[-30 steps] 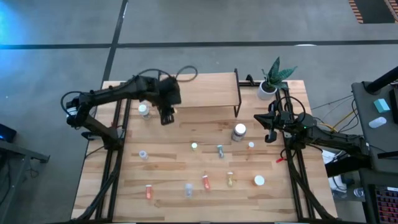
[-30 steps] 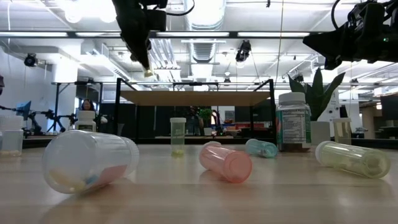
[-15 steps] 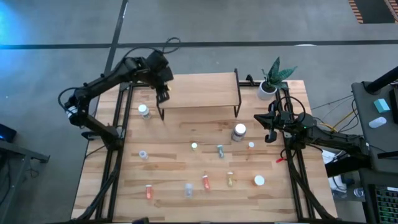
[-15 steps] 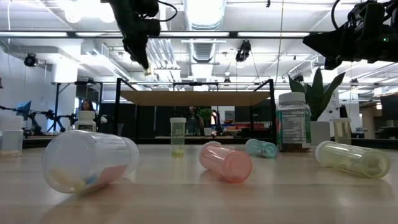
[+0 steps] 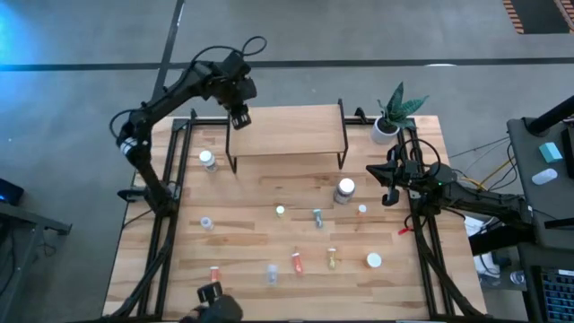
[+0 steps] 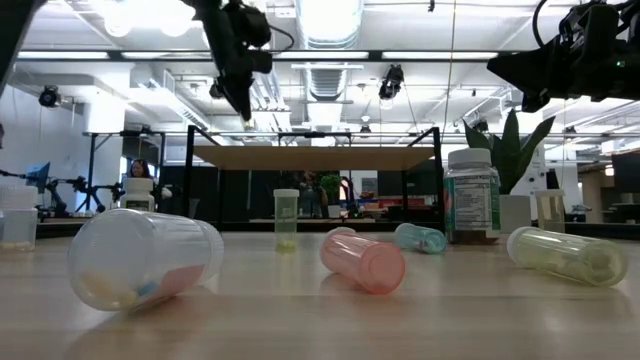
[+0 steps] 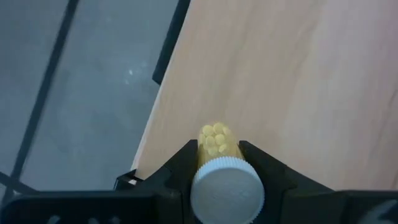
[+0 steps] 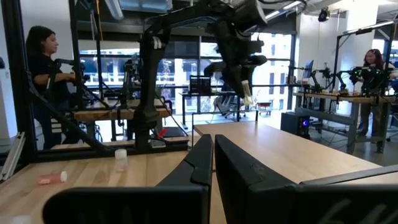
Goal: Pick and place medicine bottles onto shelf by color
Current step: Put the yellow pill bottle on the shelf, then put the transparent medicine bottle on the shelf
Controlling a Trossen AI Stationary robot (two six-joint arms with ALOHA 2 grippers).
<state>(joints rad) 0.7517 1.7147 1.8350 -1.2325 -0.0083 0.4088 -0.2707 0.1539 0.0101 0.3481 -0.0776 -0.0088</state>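
My left gripper (image 5: 240,117) hangs above the far left corner of the shelf (image 5: 287,130), shut on a small yellow medicine bottle (image 7: 217,142) with a white cap (image 7: 227,188). The shelf is a light-wood board on thin black legs (image 6: 315,157). Several other medicine bottles lie or stand on the tabletop: a white-capped one (image 5: 207,160) left of the shelf, a larger one (image 5: 344,189) and small vials (image 5: 297,262) nearer the front. My right gripper (image 5: 386,187) waits shut at the table's right edge. My left gripper pinches the yellow bottle's body just below its white cap (image 7: 214,155) between its two fingers (image 7: 184,163). The fingers slant steeply down, and the bottle lies along them with its cap toward the wrist. Its lower end (image 6: 247,118) sticks out below the fingertips, clear of the shelf.
A potted plant (image 5: 395,112) stands at the far right corner beside the shelf. A pink vial (image 6: 364,261) and a large clear bottle (image 6: 140,258) lie near the front edge. People stand in the room beyond the table (image 8: 40,56).
My left gripper has carried the yellow bottle toward the table's far edge and a little up, from beside the shelf's left front leg to above the shelf's far left corner, turning somewhat on the way. It has stayed shut on the bottle.
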